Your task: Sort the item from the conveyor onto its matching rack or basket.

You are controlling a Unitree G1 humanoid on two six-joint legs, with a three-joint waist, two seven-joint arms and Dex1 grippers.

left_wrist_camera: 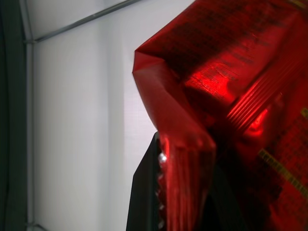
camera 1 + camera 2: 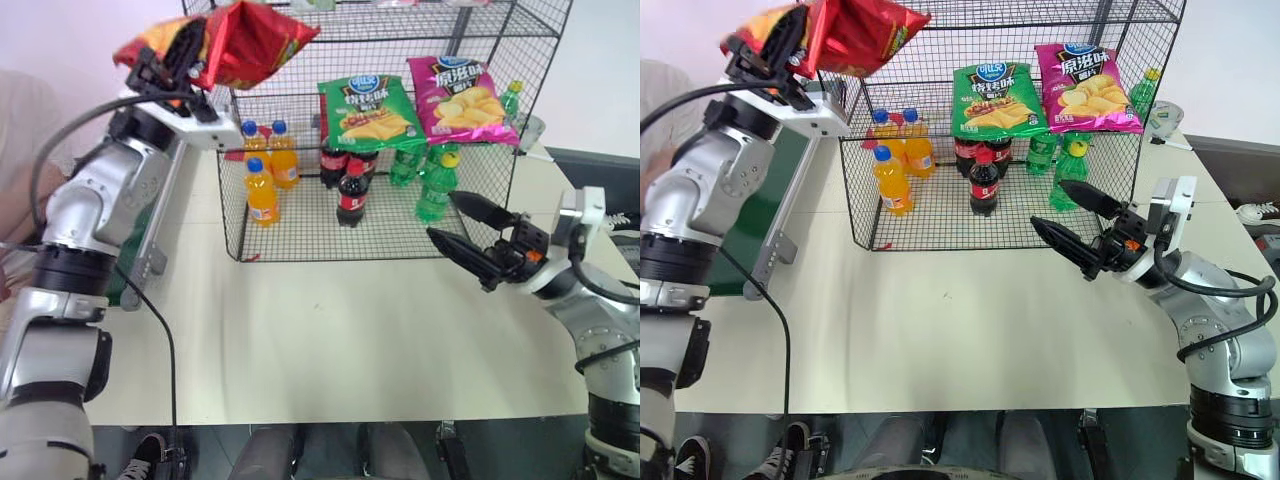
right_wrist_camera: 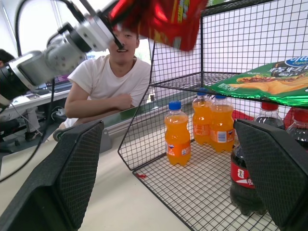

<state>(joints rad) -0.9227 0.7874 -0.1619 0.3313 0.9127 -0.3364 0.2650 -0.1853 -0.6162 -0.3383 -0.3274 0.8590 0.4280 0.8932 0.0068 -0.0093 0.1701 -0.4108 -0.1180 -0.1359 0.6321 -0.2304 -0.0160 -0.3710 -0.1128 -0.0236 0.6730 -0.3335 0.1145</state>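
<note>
Aloft, left gripper tight on red snack bag

A green chip bag and a magenta chip bag lie side by side on a wire tier. Below them stand three orange soda bottles, dark cola bottles and green bottles, grouped by colour. A person in a white T-shirt leans with folded arms beyond the pale counter.

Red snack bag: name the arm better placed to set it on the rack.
Left. Its pincer is shut on the red snack bag, raised beside the rack. The right pincer is open, empty and low.
</note>
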